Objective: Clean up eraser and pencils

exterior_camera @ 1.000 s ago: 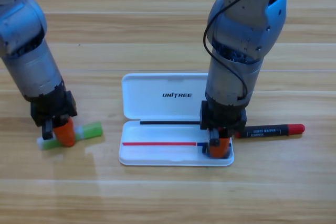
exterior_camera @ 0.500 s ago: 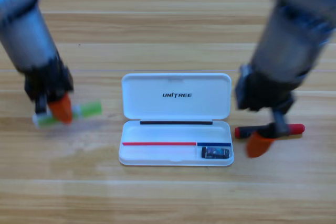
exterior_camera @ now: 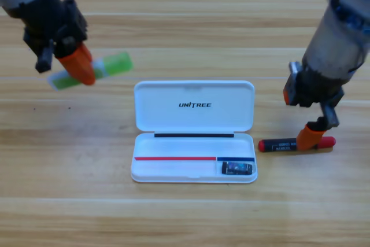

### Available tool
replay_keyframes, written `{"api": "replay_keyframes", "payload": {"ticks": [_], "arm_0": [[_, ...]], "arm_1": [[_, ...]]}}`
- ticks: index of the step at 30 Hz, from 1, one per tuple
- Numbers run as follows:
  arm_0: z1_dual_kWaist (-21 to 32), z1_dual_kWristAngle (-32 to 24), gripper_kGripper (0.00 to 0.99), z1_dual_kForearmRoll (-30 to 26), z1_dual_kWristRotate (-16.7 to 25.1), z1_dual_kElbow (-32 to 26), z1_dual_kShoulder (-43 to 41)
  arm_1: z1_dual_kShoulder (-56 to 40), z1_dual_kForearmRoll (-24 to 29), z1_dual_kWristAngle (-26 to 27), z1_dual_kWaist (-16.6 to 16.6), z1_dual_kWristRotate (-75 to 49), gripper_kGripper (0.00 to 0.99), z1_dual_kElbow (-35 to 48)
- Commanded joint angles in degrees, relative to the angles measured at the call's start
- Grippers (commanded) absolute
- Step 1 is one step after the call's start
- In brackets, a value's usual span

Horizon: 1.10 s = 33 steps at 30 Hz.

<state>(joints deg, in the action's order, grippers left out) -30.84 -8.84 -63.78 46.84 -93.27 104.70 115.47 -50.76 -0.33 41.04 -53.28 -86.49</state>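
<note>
At the upper left of the frame, the left hand (exterior_camera: 78, 65) grips the green pencil (exterior_camera: 92, 70) and holds it above the bench (exterior_camera: 185, 218). The white case (exterior_camera: 193, 131) lies open at centre, with the eraser (exterior_camera: 237, 168) in its lower right corner. At right, the right hand (exterior_camera: 309, 137) is open above the black-and-red pencil (exterior_camera: 283, 144) lying just beside the case.
</note>
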Motion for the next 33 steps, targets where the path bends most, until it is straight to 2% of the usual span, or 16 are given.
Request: {"api": "replay_keyframes", "payload": {"ticks": [1,5,12,15,18,22,29,33], "arm_0": [[-7.1,-1.0,0.000,-0.6,-0.2,0.4,2.5],[-10.2,-1.1,0.000,-0.6,-1.2,-0.2,4.1],[-14.0,-1.1,0.000,-0.6,-2.3,-1.5,7.5],[-15.2,-0.7,0.000,-0.6,-2.4,-2.4,8.9],[-16.1,-0.2,0.000,-0.6,-2.4,-3.8,10.8],[-16.9,0.3,0.000,-0.6,-2.3,-5.6,13.9],[-17.2,0.9,0.000,-0.6,-1.5,-8.5,19.5],[-17.2,1.5,0.000,-0.6,-1.5,-9.7,21.5]], "arm_1": [[9.2,1.2,-0.7,-2.8,-2.0,0.925,-2.3],[11.3,1.5,-0.5,-3.0,-2.5,0.913,-3.4],[13.1,1.5,-0.6,-3.0,-3.4,0.813,-3.7],[13.7,1.3,-0.9,-3.0,-4.0,0.719,-3.4],[14.0,0.6,-0.9,-3.0,-4.5,0.488,-3.2],[14.0,-0.6,-1.0,-3.0,-5.7,0.012,-2.9],[12.1,-3.8,-1.3,-3.0,-5.9,0.000,-2.3],[7.2,-4.0,-2.5,-2.9,-2.8,0.000,-1.0]]}}
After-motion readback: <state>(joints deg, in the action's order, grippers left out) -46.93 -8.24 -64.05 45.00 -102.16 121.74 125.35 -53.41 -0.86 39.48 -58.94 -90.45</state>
